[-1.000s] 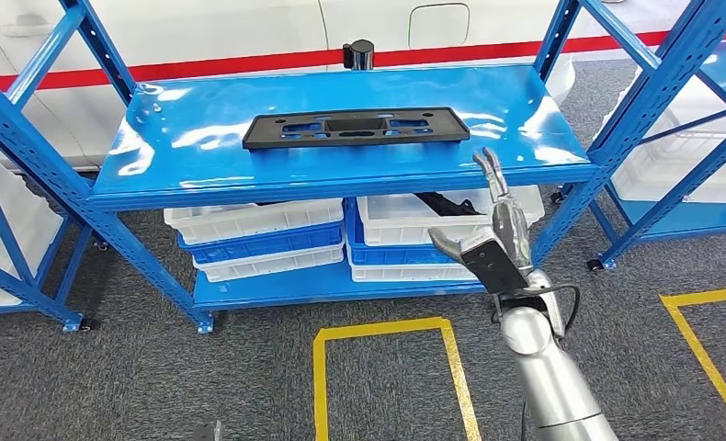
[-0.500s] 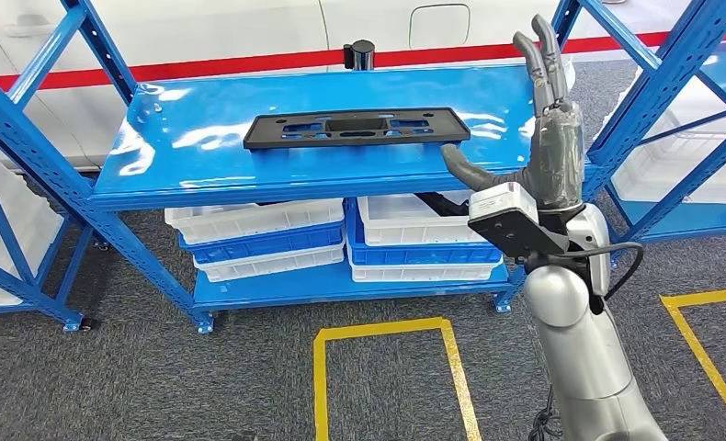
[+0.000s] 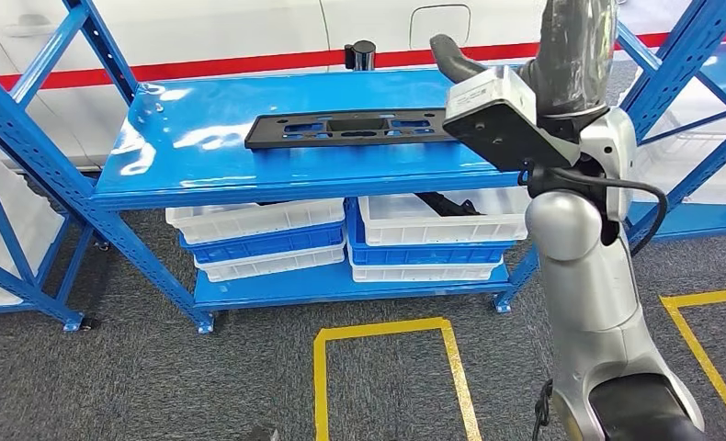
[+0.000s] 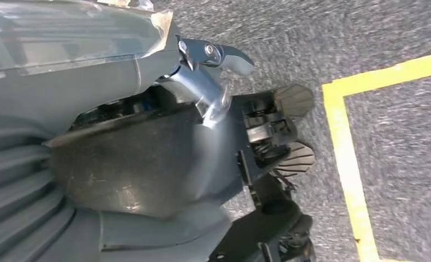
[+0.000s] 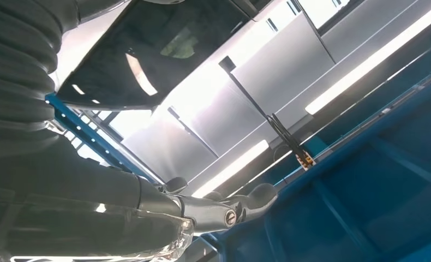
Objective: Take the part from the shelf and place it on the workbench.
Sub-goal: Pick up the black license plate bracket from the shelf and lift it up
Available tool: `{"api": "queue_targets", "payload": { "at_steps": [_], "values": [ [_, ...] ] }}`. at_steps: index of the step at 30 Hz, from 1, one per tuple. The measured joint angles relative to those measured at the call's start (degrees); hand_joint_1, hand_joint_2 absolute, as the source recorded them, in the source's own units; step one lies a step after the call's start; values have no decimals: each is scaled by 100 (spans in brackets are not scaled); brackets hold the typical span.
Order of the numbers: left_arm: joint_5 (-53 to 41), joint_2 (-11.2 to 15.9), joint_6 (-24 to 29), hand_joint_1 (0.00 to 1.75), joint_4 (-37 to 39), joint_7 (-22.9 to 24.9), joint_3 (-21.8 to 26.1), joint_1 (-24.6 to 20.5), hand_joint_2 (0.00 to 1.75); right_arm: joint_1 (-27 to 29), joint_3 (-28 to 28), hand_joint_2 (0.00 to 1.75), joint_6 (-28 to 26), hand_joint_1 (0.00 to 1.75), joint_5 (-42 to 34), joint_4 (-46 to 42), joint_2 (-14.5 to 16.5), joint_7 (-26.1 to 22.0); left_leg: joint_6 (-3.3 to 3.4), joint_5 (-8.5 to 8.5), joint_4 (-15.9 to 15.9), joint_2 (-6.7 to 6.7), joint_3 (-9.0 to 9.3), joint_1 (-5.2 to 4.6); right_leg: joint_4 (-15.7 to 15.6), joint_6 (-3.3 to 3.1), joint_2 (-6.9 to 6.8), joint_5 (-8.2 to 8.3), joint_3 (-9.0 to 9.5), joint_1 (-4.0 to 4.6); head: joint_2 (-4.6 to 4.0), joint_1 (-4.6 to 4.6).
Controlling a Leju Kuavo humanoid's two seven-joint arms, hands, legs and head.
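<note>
Right robot hand (image 3: 571, 50): fingers cut off by the head view's top edge; whether it holds anything cannot be told. Its wrist unit covers the right end of the black part (image 3: 341, 130) on the shelf (image 3: 203, 179). Left robot hand (image 4: 148, 164): fingers largely hidden behind its own cover in the left wrist view; state undetermined. A dark item (image 3: 444, 204) in the white bin (image 3: 442, 220) is mostly hidden beneath the shelf.

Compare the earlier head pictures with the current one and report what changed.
The right hand has risen from below the shelf's front edge to above the top shelf, its fingers now running off the picture's top. It holds nothing. The black part lies untouched where it was on the shelf, and the white bins below are unchanged.
</note>
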Motion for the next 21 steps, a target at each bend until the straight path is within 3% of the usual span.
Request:
{"api": "queue_targets", "payload": {
  "at_steps": [21],
  "values": [
    [-24,-38,-238,0,7,-56,-139,-74,0,-5,239,175,320,0,147,466,47,295,0,0,1,0,0,-4,0,1,0,0,-2,-2,0,-1]
  ]
}}
